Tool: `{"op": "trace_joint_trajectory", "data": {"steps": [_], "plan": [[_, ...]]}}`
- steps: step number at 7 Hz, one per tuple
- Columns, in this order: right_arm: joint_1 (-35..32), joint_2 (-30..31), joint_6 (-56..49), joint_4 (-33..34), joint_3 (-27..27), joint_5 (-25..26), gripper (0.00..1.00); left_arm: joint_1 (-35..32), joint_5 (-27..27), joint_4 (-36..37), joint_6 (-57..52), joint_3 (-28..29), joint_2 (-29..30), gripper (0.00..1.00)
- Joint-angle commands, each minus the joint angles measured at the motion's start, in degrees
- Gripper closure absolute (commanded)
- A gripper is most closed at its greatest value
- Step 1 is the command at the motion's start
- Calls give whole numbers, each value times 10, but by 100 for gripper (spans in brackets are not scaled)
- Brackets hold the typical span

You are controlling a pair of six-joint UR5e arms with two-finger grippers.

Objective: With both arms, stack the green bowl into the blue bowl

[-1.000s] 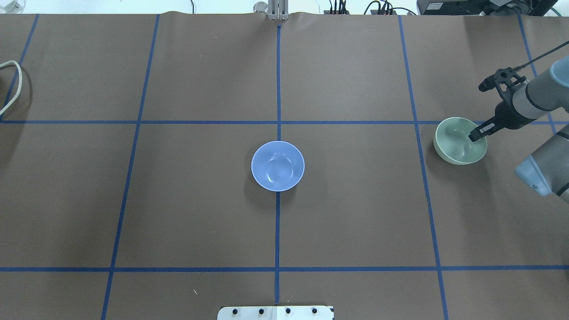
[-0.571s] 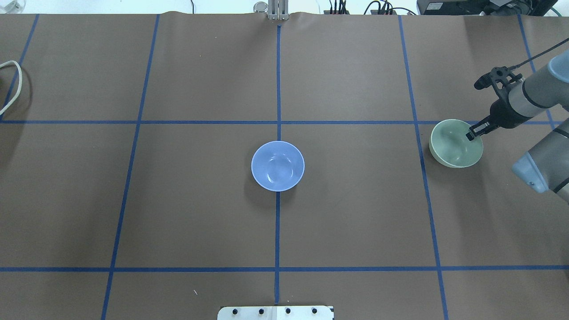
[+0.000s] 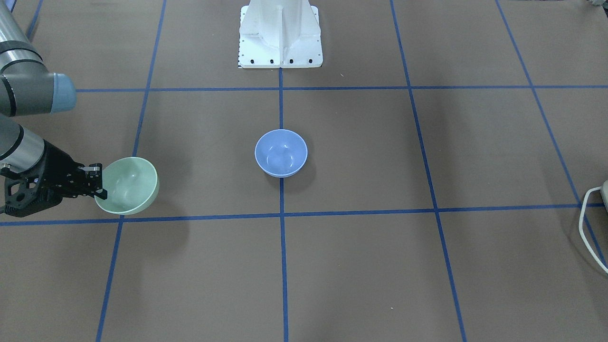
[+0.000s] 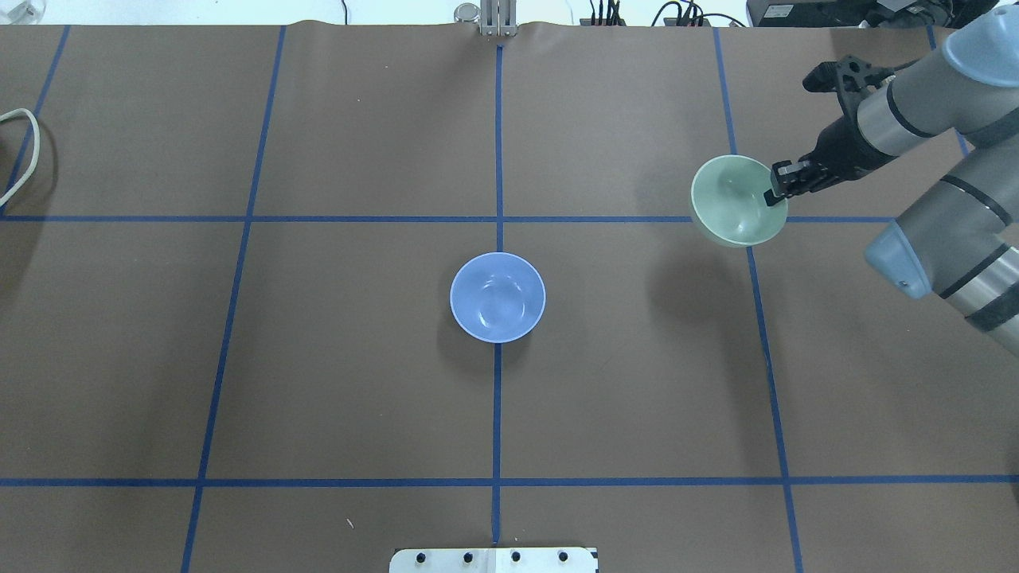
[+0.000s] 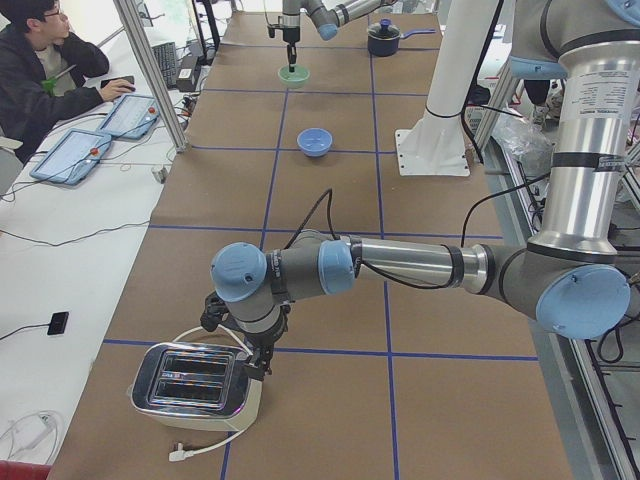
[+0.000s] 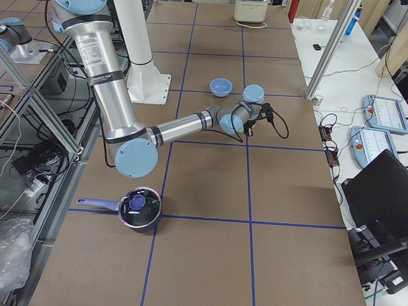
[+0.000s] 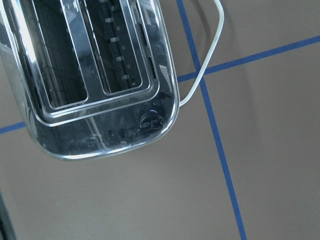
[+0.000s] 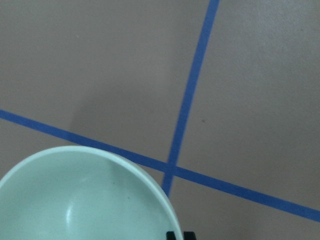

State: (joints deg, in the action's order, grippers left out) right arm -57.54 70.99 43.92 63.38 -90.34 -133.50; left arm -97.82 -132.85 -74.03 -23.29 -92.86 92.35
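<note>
- right gripper is clamped on the rim of the green bowl, on the arm's side. One finger is inside and one outside.
- green bowl hangs a bit tilted, off the table; its shadow falls apart from it.
- blue bowl sits upright, mouth up, on the centre tape line, well apart from the green bowl.
- from the gripper, the blue bowl lies toward the table's middle and somewhat nearer the robot's base.
- both bowls are round, so there's no long axis. The next move likely depends only on centring green over blue.
- right arm is much the nearer one. left gripper is at the far left end over a toaster; cannot tell if its fingers are apart or together.
- surface is flat brown paper with a blue tape grid; only that shows between the bowls.
- risk: with a rim-only grip, the bowl may drop in crooked.
</note>
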Motion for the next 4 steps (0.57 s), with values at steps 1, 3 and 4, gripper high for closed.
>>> {"op": "trace_joint_trajectory", "data": {"steps": [1, 3, 4], "plan": [[47, -52, 162, 7, -46, 10, 100, 1, 1, -23, 106, -59, -50, 2], [131, -113, 215, 140, -121, 108, 100, 2, 1, -50, 117, -59, -62, 2], [181, -145, 243, 174, -121, 166, 100, 2, 1, -51, 117, -57, -62, 2]]}}
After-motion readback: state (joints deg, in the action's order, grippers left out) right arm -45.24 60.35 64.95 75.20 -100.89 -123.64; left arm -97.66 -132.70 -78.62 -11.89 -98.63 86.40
